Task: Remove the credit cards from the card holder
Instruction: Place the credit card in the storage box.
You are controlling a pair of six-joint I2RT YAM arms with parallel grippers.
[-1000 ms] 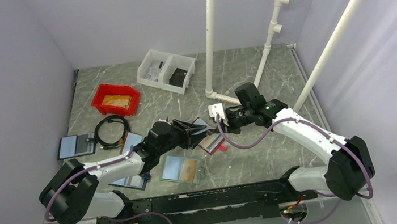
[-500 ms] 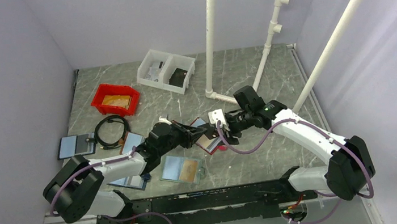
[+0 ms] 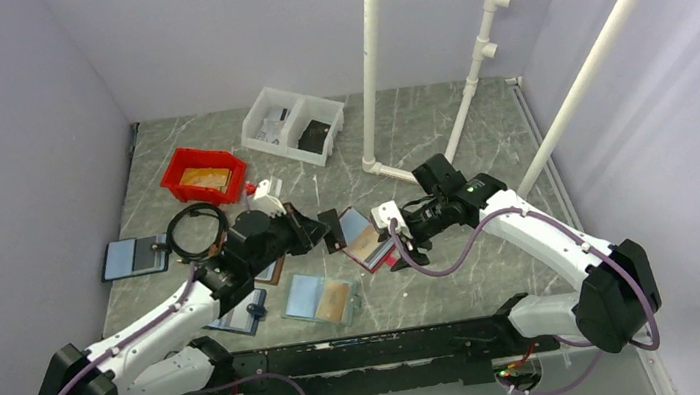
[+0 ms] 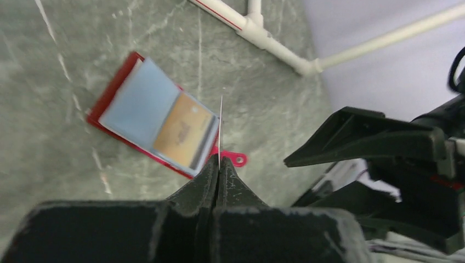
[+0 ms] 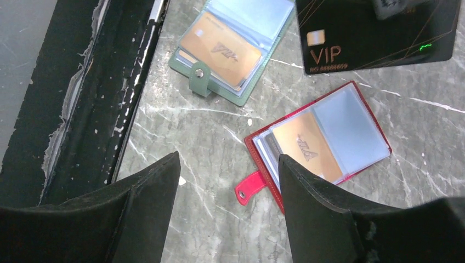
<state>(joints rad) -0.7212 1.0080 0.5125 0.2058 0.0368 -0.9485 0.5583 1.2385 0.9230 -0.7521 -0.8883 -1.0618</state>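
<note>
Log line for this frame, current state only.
left fingers: shut on black card | right fingers: open, near card holder | orange card: in holder

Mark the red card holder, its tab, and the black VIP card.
red card holder (image 5: 351,127): right wrist view, clear sleeve.
tab (image 5: 249,188): right wrist view, strap middle.
black VIP card (image 5: 378,38): right wrist view, card face.

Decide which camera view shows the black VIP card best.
Right wrist: the black VIP card faces it, lettering readable. Left wrist shows only its thin edge, pinched in the left gripper. Top external shows just a small dark rectangle.
</note>
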